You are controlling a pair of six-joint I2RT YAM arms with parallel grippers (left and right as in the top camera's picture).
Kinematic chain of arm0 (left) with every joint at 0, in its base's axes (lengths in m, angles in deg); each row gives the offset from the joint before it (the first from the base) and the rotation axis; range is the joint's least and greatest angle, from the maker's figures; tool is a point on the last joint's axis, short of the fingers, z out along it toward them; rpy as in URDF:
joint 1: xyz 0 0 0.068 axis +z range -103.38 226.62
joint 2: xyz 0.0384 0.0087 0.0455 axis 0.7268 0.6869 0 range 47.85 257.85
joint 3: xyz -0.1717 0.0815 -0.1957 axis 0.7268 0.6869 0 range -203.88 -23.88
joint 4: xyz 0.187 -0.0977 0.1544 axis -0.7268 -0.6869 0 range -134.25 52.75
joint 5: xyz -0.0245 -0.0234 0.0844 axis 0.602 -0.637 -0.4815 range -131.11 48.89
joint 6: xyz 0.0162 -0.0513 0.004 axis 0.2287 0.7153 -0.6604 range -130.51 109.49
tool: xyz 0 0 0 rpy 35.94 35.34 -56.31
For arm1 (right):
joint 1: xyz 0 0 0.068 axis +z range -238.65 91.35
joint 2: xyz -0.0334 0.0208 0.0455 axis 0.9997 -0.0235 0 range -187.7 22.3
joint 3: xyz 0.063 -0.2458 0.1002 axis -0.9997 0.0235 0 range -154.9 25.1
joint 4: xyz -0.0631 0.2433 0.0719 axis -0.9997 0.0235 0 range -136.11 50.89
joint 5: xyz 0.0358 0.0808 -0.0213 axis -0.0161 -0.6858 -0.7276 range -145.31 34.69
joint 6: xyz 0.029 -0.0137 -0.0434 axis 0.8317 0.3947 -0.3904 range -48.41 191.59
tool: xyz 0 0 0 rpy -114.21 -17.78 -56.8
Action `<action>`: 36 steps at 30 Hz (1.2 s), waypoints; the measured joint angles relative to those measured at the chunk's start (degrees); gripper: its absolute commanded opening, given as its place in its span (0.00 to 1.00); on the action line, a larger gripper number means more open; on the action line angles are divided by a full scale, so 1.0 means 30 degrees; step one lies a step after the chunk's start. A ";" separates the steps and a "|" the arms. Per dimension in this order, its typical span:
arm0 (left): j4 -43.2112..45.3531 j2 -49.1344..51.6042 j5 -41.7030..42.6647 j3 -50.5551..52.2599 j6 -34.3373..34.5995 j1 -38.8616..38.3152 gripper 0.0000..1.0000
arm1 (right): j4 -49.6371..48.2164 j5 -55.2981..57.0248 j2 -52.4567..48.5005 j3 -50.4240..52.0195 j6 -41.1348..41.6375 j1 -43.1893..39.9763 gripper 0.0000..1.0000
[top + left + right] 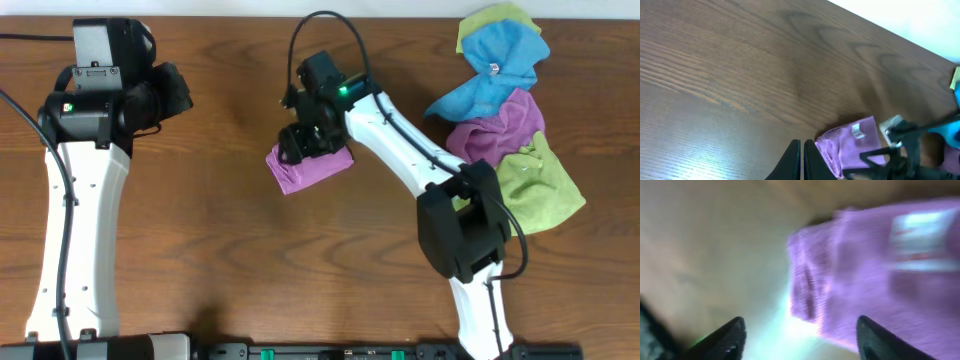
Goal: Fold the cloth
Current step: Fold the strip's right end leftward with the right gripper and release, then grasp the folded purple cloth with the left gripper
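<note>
The cloth (312,172) is laid near the middle of the table (230,250), with the right gripper (301,148) set over its rear edge, the left gripper (176,90) placed well apart to its left, and a heap of other cloths (505,110) piled at the right rear.

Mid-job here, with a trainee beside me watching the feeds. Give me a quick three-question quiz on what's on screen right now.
1. True or false: the left hand is touching the cloth.
2. The right hand is: A open, over the cloth; B shut on the cloth; C far away from the cloth.
3. Fill in: the tag on the cloth is ____ in colour.
Key: 1 false; 2 A; 3 white.
</note>
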 measured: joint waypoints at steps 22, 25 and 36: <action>0.3949 0.1545 0.4401 0.6965 0.0153 0.0000 0.95 | 0.0248 0.0940 0.0000 0.0000 -0.0219 -0.4444 0.01; 0.6382 0.2215 0.6608 0.8714 0.0554 0.0000 0.96 | -0.0197 0.1202 0.0000 0.0000 -0.0219 -0.4612 0.01; 1.1089 0.4983 1.1030 1.0411 0.2936 -0.1559 0.95 | -0.0801 0.1355 -0.0007 0.0000 -0.0226 -0.5377 0.01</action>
